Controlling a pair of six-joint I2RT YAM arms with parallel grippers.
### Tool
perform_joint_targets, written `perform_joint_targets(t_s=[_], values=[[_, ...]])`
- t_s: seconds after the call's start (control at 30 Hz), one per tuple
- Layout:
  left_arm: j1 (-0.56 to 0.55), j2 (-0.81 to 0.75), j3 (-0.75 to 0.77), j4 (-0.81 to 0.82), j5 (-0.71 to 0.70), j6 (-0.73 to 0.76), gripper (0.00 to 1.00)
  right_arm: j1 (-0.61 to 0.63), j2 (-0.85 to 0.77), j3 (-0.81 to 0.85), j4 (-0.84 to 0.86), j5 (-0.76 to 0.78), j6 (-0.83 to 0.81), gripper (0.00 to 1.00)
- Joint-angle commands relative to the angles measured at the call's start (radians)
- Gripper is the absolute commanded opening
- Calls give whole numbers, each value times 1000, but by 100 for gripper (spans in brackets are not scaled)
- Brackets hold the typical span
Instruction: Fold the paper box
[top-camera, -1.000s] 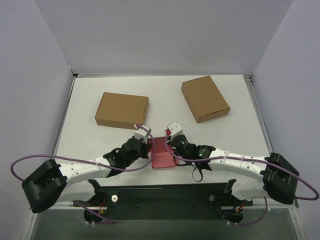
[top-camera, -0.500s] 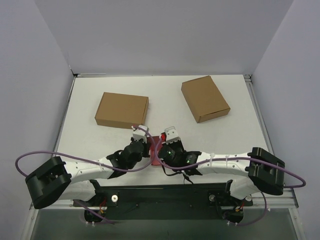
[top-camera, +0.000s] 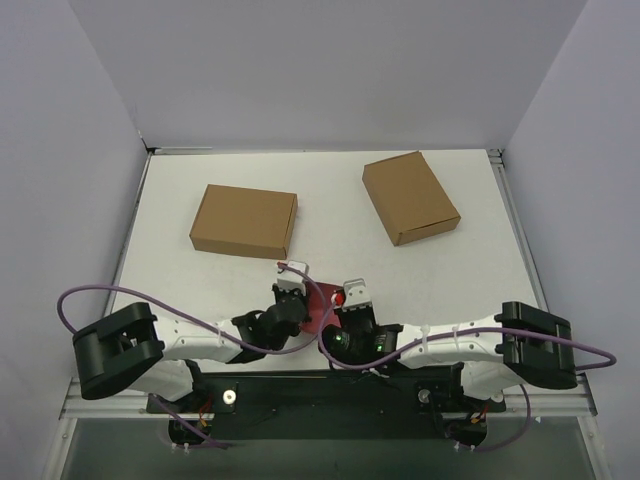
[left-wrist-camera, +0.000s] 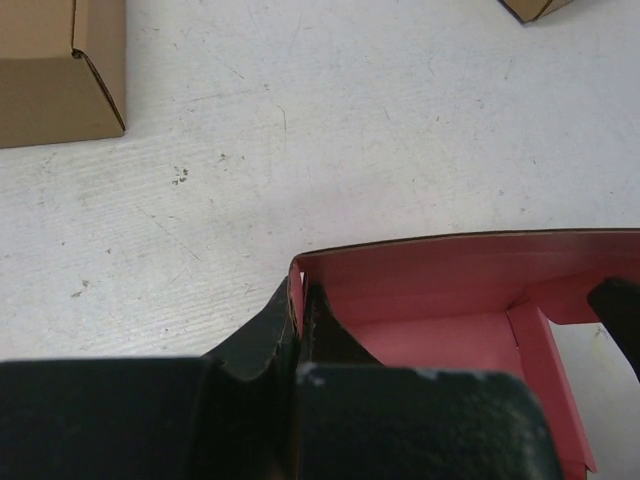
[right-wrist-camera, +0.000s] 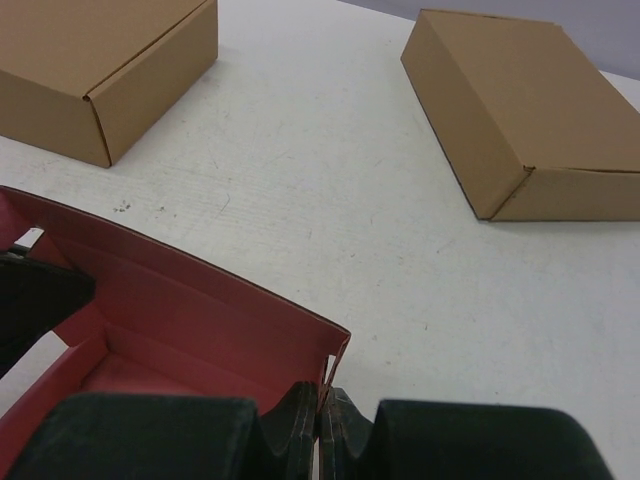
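pink paper box (top-camera: 320, 300) largely hidden overhead, left hand (left-wrist-camera: 300, 310), right hand (right-wrist-camera: 327, 400) pinching walls

The paper box (top-camera: 322, 300) is pink thin card, part-formed into a shallow open tray with raised walls, its inside showing. The left jaws pinch one end wall, the right jaws pinch the opposite corner, and it spans between them

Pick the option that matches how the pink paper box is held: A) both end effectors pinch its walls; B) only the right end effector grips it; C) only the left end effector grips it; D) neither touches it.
A: the left end effector and the right end effector are each shut on a wall of the paper box at a corner.
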Motion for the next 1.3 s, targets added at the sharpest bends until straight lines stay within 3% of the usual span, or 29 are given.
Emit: perform_joint_targets(t_s=[0.0,0.37,0.53,0.9,1.23,1.27], values=[[-67,35,37,115,-11,-78,0,69,-9,6,-88,41,196,0],[-217,84,-43,169,-171,-101,0,164,81,110,-519,141,643,0],[-288,109,-65,202,-247,-110,0,187,110,119,-585,138,799,0],[-313,153,-97,287,-209,-124,0,216,116,112,-621,133,918,0],[-349,144,-123,278,-266,-127,0,236,146,177,-717,142,939,0],[-354,146,-128,276,-276,-133,0,241,141,184,-725,144,939,4]])
